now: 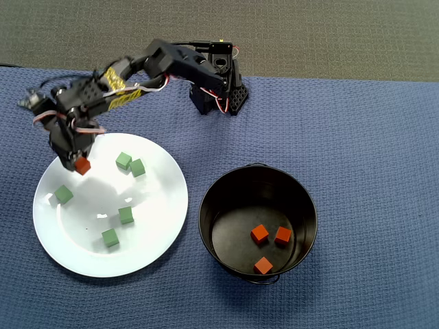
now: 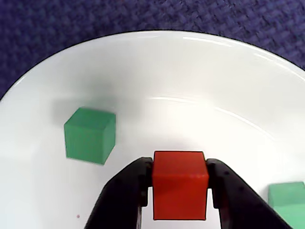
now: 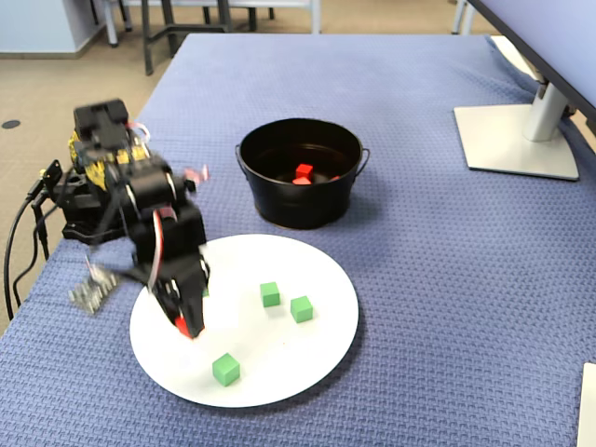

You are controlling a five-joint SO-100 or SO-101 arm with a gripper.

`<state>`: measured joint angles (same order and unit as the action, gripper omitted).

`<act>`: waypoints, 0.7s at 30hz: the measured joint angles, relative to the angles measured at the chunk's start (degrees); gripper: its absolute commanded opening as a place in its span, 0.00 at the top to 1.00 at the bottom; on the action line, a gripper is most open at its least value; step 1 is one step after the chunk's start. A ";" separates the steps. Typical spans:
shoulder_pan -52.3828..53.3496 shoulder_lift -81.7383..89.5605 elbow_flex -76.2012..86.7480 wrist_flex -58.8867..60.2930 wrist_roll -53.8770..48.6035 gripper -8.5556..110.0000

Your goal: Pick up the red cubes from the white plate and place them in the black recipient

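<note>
At about ten o'clock on the white plate [image 1: 161,233] in the overhead view, the last red cube [image 1: 83,165] is clamped between the jaws of the tool [image 1: 79,164]. It should be lifted clear of the green cubes [image 1: 123,160] and kept firmly gripped. It can then be carried right toward three o'clock and released only once centred over the black recipient [image 1: 226,188], where three red cubes [image 1: 259,234] already lie.

Your table's woven blue cloth [image 3: 447,279], beige floor [image 3: 37,84] beyond, grey metal monitor stand [image 3: 521,140], perhaps chair legs [image 3: 158,28] behind.
</note>
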<state>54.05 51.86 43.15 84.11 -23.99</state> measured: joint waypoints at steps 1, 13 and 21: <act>-0.53 2.29 0.35 0.26 0.62 0.93; -21.88 27.86 16.52 -5.10 9.93 0.93; -46.76 43.07 39.55 -17.58 16.35 0.93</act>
<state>7.29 94.92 82.71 66.53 -7.65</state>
